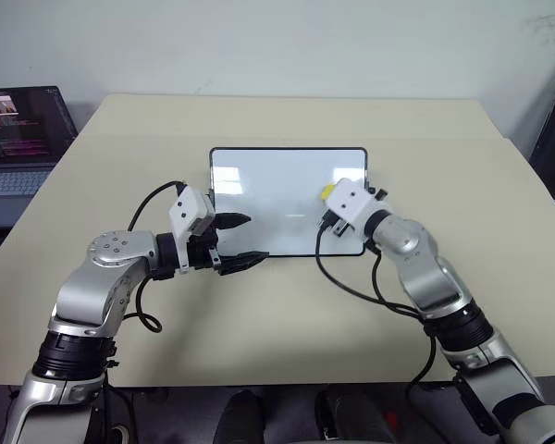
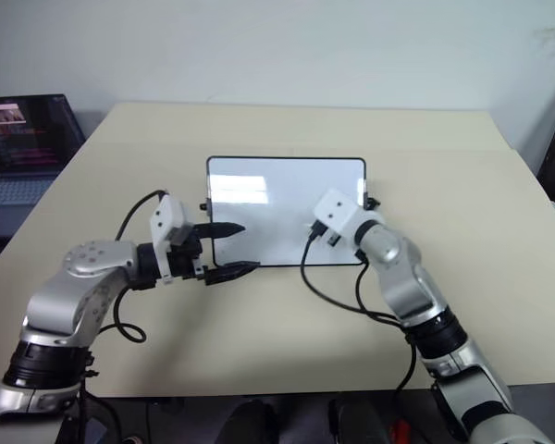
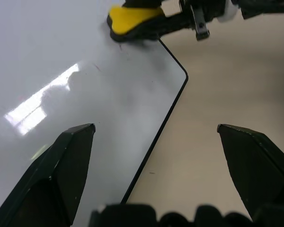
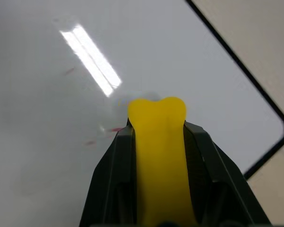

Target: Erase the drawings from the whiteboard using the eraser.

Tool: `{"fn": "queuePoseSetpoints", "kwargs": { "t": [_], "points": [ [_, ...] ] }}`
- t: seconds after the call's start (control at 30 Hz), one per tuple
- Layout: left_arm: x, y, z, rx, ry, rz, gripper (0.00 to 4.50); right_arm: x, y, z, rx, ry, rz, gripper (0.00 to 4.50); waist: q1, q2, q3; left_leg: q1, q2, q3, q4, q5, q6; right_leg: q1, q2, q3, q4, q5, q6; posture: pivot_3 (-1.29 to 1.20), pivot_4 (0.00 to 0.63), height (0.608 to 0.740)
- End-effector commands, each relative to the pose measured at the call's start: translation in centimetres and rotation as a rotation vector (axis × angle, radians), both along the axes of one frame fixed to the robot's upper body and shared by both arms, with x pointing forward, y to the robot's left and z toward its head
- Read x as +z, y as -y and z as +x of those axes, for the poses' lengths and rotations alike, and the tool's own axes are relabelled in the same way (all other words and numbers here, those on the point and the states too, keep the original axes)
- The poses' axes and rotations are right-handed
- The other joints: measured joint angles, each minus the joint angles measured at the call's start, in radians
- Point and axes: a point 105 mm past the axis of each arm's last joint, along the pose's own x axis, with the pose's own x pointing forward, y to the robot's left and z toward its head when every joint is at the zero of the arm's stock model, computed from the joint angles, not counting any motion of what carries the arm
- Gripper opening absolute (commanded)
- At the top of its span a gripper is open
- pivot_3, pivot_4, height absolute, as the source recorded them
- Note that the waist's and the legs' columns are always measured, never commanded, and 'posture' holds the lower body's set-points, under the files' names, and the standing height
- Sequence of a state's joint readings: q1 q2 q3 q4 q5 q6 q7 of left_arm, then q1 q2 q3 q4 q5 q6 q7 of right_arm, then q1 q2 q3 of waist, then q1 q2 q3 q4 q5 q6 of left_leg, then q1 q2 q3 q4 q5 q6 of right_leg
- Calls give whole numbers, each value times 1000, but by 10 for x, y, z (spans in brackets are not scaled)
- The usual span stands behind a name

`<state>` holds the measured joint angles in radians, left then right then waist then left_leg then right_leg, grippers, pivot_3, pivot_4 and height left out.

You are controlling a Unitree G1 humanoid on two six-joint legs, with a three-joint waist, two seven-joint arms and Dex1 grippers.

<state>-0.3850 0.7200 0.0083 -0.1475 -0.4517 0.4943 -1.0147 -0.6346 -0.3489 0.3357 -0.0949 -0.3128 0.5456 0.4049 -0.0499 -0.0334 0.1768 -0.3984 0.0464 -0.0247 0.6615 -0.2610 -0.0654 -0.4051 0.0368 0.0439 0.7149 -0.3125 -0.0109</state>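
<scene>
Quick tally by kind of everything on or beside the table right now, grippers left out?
Whiteboard: 1
Eraser: 1
Faint red marks left on the board: about 3
Laptop: 1
Table: 1
Total: about 7

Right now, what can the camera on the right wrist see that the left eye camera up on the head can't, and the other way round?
Right wrist view alone: faint red marks left on the board beside the eraser tip, and the two black fingers clamped on the eraser's sides.

Left eye view alone: the whole table, a laptop at its left edge, and the left gripper open at the board's near left corner.

Both: the whiteboard and the yellow eraser, held by the right gripper over the board's right side.
</scene>
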Motion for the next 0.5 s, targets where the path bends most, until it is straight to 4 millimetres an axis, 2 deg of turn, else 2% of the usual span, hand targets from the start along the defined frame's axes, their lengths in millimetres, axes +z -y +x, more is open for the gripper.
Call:
{"fn": "queuePoseSetpoints", "kwargs": {
  "t": [0.03, 0.17, 0.23, 0.27, 0.43, 0.5],
  "points": [
    [12, 0, -2, -7, 48, -7, 4500, -14, -2, -7, 41, -75, -27, 998, 0, 0, 0, 0, 0, 0, 0, 0, 0, 0, 0, 0, 0, 0, 0, 0, 150, 740],
    [12, -1, -2, -4, 48, -7, 4500, -42, -11, -27, 148, -220, -94, 998, 1, 0, 0, 0, 0, 0, 0, 0, 0, 0, 0, 0, -1, 0, 0, 0, 150, 740],
    [12, -1, -3, -3, 48, -7, 4500, -46, -12, -32, 163, -237, -113, 998, -1, 0, 0, 0, 0, 0, 0, 0, 0, 0, 0, 0, 0, 0, 0, 0, 150, 740],
    [12, -1, -3, -3, 48, -7, 4500, -43, -12, -30, 150, -217, -113, 998, -2, 0, 0, 1, 0, 0, 0, 0, 0, 0, 0, 1, 0, 0, 0, 0, 150, 740],
    [12, -1, -3, -4, 47, -6, 4500, -2, -5, -5, 28, 6, -45, 997, -4, 0, 0, 1, 0, 0, 0, 0, 0, 0, 1, 0, 1, -1, 1, 0, 150, 740],
    [12, -1, -3, -4, 47, -7, 4500, 4, -3, -1, 7, 32, -28, 997, -3, 0, 0, 1, 0, 0, 1, 0, 0, 0, 0, 0, 2, 0, 1, 0, 150, 740]
  ]
}}
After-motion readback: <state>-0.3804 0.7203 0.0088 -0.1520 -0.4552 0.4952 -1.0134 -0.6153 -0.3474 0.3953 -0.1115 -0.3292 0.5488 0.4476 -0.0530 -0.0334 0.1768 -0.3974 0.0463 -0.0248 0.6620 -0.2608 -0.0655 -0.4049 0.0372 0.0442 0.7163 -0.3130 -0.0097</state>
